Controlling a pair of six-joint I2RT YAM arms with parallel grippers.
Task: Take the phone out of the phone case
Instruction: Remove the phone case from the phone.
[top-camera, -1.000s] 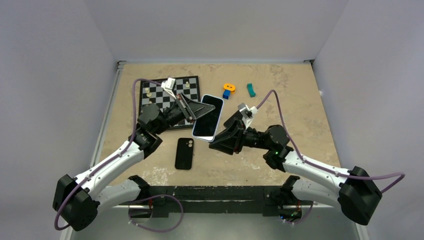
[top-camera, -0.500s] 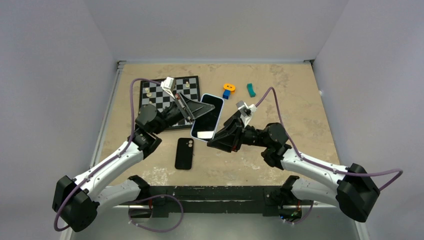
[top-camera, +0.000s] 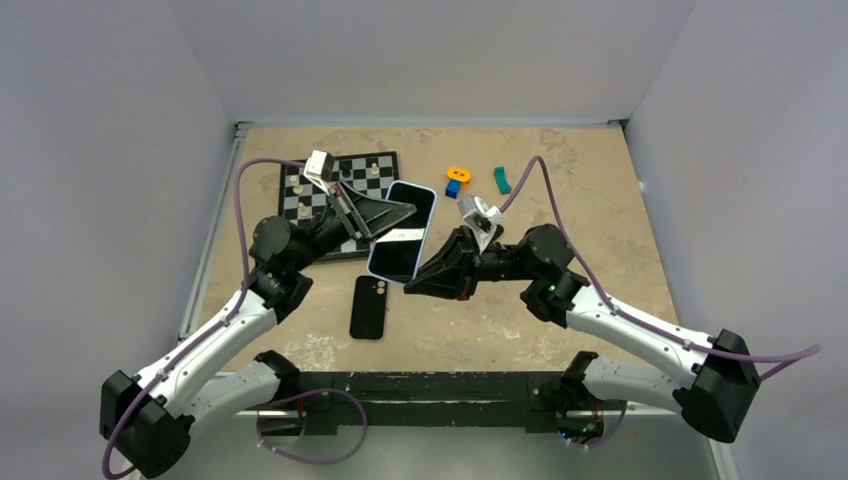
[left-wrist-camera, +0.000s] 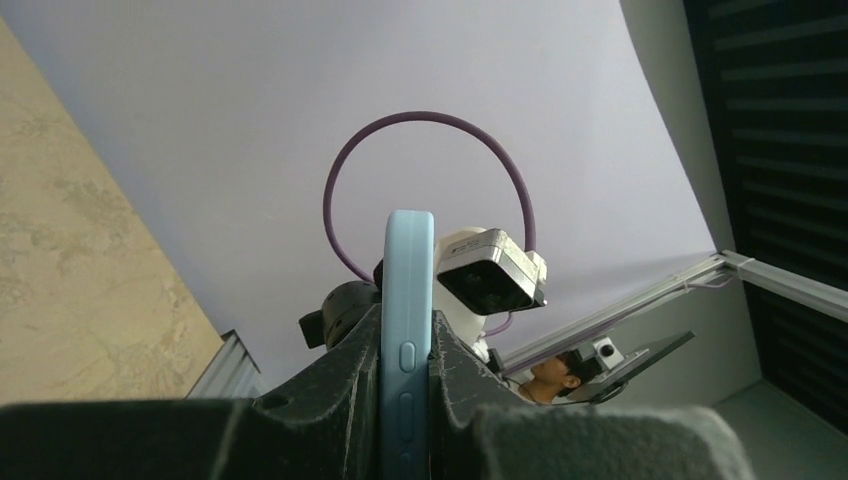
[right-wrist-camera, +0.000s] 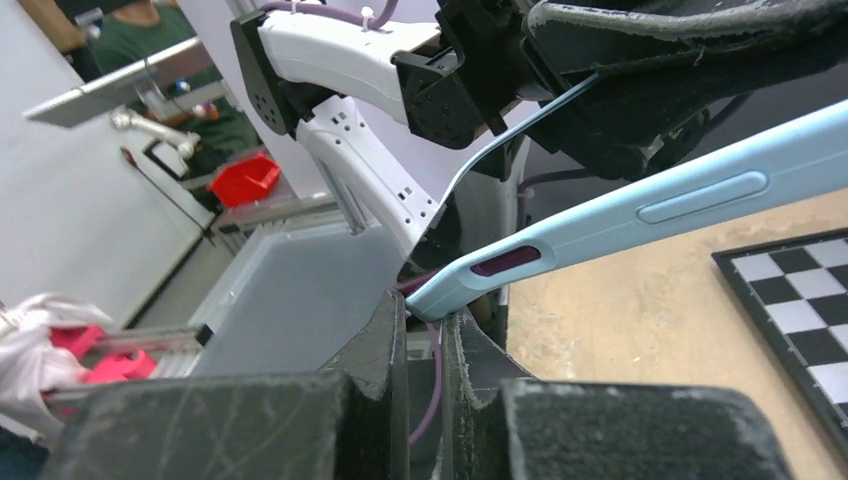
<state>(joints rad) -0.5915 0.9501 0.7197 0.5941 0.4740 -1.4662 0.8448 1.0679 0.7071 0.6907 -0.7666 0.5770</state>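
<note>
A phone with a dark screen (top-camera: 402, 232) sits in a light blue case (left-wrist-camera: 407, 300) and is held up off the table, tilted. My left gripper (top-camera: 396, 210) is shut on the case's edge, and in the left wrist view its fingers (left-wrist-camera: 352, 385) press both faces by the side buttons. My right gripper (top-camera: 410, 284) is at the case's lower near corner. In the right wrist view the blue case (right-wrist-camera: 640, 210) ends in a corner pinched between the nearly closed fingertips of the right gripper (right-wrist-camera: 425, 305).
A black phone-shaped slab with a camera cutout (top-camera: 368, 307) lies flat on the table below the held phone. A chessboard (top-camera: 303, 187) with small pieces lies at the back left. An orange ring with a blue block (top-camera: 457, 176) and a teal piece (top-camera: 502, 180) lie at the back.
Both arms have shifted left, carrying the cased phone left and a little higher. The right gripper has closed in on the case's lower corner.
</note>
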